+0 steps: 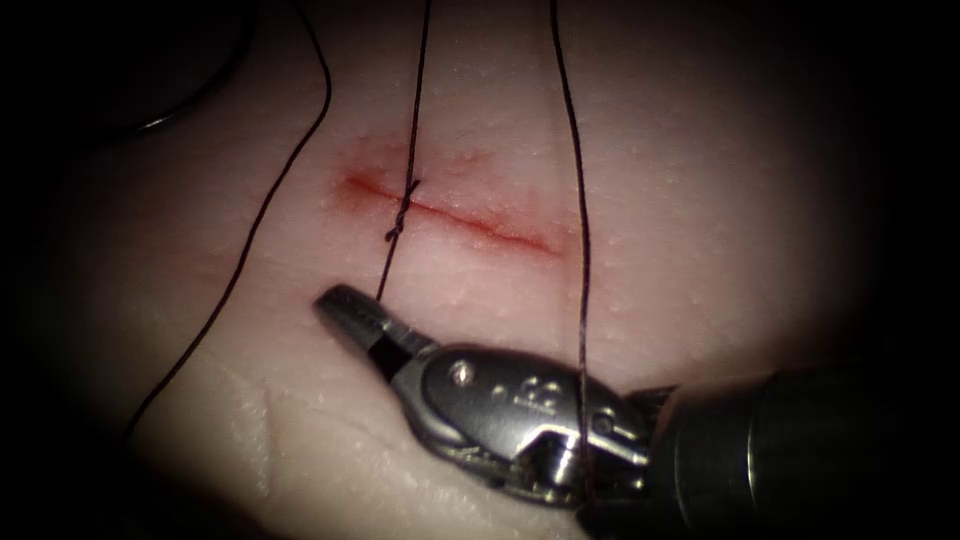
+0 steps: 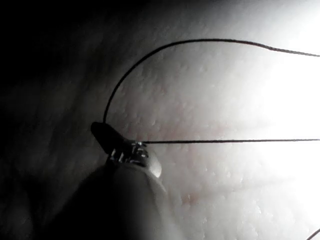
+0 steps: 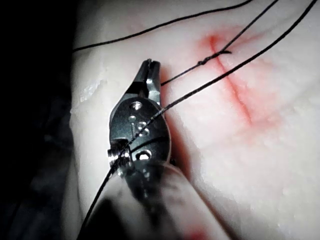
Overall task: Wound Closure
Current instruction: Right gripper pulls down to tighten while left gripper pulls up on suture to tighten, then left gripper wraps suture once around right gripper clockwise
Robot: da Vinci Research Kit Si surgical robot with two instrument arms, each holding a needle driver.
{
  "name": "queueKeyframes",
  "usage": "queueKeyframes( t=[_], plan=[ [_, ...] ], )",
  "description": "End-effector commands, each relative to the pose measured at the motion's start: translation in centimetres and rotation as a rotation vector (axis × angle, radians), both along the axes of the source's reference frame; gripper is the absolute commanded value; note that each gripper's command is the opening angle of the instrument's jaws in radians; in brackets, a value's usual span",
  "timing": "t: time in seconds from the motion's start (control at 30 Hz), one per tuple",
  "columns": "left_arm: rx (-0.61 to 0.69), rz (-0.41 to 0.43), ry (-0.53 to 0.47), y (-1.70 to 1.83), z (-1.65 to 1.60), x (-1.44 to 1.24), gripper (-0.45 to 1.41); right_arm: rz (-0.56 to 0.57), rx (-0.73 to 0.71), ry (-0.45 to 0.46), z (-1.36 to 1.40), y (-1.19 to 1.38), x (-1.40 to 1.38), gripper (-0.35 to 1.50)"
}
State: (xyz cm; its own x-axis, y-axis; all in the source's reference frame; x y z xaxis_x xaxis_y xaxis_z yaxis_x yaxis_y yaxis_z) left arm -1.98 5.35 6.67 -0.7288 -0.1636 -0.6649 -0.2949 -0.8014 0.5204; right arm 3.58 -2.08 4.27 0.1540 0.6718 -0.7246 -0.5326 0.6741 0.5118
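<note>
Far left in the endoscope view: a slack run of thread (image 1: 262,205) curves down over the tissue (image 1: 700,200), well away from the cut (image 1: 455,212).

Left part of the cut: one knot (image 1: 402,215) sits on the line, with a strand rising straight up out of frame and a short strand running down toward the right tool (image 1: 345,305). Red fluid (image 1: 450,165) stains the skin around the line.

Right tool lies below the cut, tip pointing left. The short strand from the knot ends at its jaws, which look closed on it (right wrist view (image 3: 149,70) agrees: strand meets the tip, jaws narrow, no gap to speak of).

Further right: a second long strand (image 1: 578,200) crosses the cut's right end and drapes over the tool's body, not gripped.

Left tool (image 2: 107,135), seen in its own wrist view, has thread running taut from its tip; jaws appear clamped on it.

The needle is dimly visible, at the upper left of the endoscope view.

Progress, as a judgement: one stitch tied; the middle and right stretch of the cut carries no stitch, and the tails are uncut.
</note>
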Motion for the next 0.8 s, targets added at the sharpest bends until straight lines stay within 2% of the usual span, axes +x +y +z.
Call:
queueKeyframes(
  t=[0.03,0.23,0.27,0.4,0.43,0.47,0.5,0.57,0.63,0.67,0.7,0.77,0.8],
  plan=[
    [-0.003,0.013,-0.012,-0.12,0.02,-0.06,-0.45,0.005,0.002,0.003,0.05,-0.01,0.03,-0.35],
    [-0.002,0.03,-0.029,-0.35,-0.09,-0.09,-0.45,0.007,0.001,0.018,0.05,0.05,0.01,-0.35],
    [0.007,0.059,-0.036,-0.47,-0.16,-0.1,-0.45,0.01,0.001,0.024,0.04,0.08,0.0,-0.35],
    [0.043,0.079,-0.071,-0.64,-0.28,-0.11,-0.45,-0.001,0.005,0.042,0.04,0.13,0.0,-0.35],
    [0.054,0.081,-0.083,-0.69,-0.31,-0.12,-0.45,-0.006,0.005,0.051,0.04,0.15,0.0,-0.25],
    [0.071,0.094,-0.113,-0.8,-0.41,-0.12,-0.45,-0.015,0.005,0.065,0.05,0.17,-0.01,0.39],
    [0.071,0.094,-0.113,-0.8,-0.41,-0.12,-0.45,-0.015,0.005,0.065,0.05,0.17,-0.01,0.39],
    [0.097,0.109,-0.157,-0.94,-0.52,-0.12,-0.45,-0.017,0.004,0.07,0.07,0.19,-0.02,0.88],
    [0.111,0.132,-0.173,-1.03,-0.6,-0.12,-0.45,-0.015,0.009,0.072,0.08,0.2,-0.02,1.09],
    [0.111,0.132,-0.173,-1.03,-0.6,-0.12,-0.45,-0.015,0.009,0.072,0.08,0.2,-0.02,1.09],
    [0.124,0.147,-0.192,-1.11,-0.65,-0.12,-0.45,-0.014,0.009,0.072,0.08,0.2,-0.02,1.25],
    [0.134,0.155,-0.21,-1.16,-0.69,-0.11,-0.45,-0.015,0.009,0.072,0.08,0.2,-0.02,1.28],
    [0.146,0.164,-0.239,-1.22,-0.74,-0.1,-0.45,-0.015,0.009,0.073,0.07,0.2,-0.02,1.38]
  ],
)
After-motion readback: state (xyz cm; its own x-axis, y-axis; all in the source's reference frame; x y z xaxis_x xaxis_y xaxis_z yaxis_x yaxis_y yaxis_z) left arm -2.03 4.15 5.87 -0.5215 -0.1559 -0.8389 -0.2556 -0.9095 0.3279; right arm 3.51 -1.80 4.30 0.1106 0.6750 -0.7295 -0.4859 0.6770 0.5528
